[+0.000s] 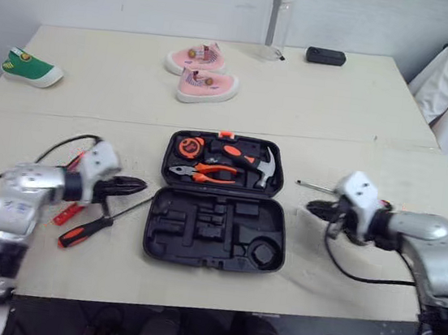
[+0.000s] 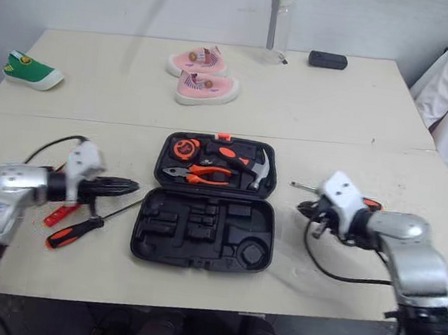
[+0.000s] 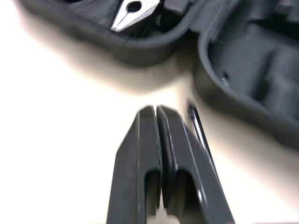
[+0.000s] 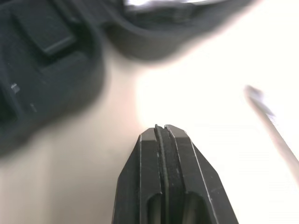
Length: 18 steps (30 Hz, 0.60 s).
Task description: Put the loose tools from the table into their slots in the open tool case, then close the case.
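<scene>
The open black plastic tool case [image 1: 199, 234] lies on the pale counter [image 1: 338, 100], its near half bare. The left tool [image 1: 138, 184], just left of the case, and the right tool [image 1: 311, 204], just right of it, are both pinched closed and empty. Left of the case lies a black-and-orange-handled screwdriver [image 1: 85, 232]. Right of the case is a thin silver-shafted screwdriver [image 1: 313, 185]. Descending with the fingers closed would likely shove either screwdriver, rolling it against the case.

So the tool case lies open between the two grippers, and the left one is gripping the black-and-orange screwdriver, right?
Not quite. The left gripper is shut on nothing; the black-and-orange screwdriver lies loose beside it, as the left wrist view shows. The rest is right.
</scene>
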### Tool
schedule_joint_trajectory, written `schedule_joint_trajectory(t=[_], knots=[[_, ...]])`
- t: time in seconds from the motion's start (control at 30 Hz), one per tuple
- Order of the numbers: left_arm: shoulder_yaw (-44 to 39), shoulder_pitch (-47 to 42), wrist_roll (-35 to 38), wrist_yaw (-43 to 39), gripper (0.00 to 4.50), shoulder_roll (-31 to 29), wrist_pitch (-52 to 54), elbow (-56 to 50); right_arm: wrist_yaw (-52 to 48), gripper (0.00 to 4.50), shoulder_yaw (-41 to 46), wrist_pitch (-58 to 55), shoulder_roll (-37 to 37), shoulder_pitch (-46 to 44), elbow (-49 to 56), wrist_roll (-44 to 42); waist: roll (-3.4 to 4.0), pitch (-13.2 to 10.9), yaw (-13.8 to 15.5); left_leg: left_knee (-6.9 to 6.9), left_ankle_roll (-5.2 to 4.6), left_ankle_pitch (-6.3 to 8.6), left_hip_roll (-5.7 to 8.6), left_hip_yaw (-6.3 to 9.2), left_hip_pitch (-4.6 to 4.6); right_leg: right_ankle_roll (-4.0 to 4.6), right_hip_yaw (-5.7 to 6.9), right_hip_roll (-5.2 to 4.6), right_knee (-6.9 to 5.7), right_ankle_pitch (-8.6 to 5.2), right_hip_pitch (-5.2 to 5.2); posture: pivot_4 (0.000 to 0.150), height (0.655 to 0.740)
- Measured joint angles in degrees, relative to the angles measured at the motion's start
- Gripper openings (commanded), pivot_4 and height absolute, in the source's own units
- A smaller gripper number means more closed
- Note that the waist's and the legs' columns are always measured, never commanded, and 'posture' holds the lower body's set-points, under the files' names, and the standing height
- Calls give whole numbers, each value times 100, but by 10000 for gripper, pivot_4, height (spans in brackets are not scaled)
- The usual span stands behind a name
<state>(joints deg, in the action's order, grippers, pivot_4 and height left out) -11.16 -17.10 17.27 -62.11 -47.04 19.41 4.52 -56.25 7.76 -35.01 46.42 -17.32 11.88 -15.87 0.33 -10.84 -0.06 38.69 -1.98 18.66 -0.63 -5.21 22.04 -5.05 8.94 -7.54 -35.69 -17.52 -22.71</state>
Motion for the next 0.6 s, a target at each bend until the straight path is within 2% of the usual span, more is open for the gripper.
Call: schedule_joint_trajectory(t=[0.1,0.17,0.2,0.23,0.27,0.37,0.5,0.6], knots=[[-1151,886,766,-263,25810,-464,700,-648,-611,28900,1149,-65,333,629,428,-878,0,0,6,-6,2,3,-6,9,-4,0,-13,-4,11,0,10,1500,7316],[-1876,1552,962,-355,34383,-685,1016,-754,-949,38462,1816,-184,620,1126,457,-1192,0,0,16,-7,-4,8,-6,8,-8,0,-16,-5,17,0,17,1500,7316],[-2307,2010,1005,-431,40852,-764,1125,-817,-1169,44876,2187,-267,757,1455,465,-1375,-1,-1,19,-5,-8,11,-6,8,-8,0,-16,-6,18,0,18,1500,7316],[-2633,2349,1006,-493,43895,-806,1191,-806,-1312,45000,2459,-321,850,1694,447,-1464,-1,0,21,-5,-11,13,-5,7,-15,0,-17,-6,18,0,25,1500,7316],[-2967,2675,995,-562,44759,-825,1214,-789,-1457,45000,2708,-373,939,1915,434,-1540,-1,0,23,-2,-13,16,-6,5,-17,0,-20,-8,17,0,25,1500,7316],[-3842,3511,842,-814,44759,-976,1025,-416,-1697,45000,3371,-384,1110,2405,262,-1620,-6,3,25,-7,-13,31,-8,-5,-41,1,-37,-14,18,0,34,1500,7316],[-4499,3819,658,-931,44759,-1199,527,470,-1725,45000,3853,-296,1138,2729,-122,-1588,-8,3,49,-20,-9,55,-11,-14,-56,6,-56,-19,40,-4,31,1500,7316],[-4621,3910,487,-936,44759,-1301,139,780,-1702,45000,3946,-212,1167,2778,-302,-1554,-7,4,36,-43,-9,55,-11,-34,-72,6,-76,-23,46,-4,29,1500,7316]])
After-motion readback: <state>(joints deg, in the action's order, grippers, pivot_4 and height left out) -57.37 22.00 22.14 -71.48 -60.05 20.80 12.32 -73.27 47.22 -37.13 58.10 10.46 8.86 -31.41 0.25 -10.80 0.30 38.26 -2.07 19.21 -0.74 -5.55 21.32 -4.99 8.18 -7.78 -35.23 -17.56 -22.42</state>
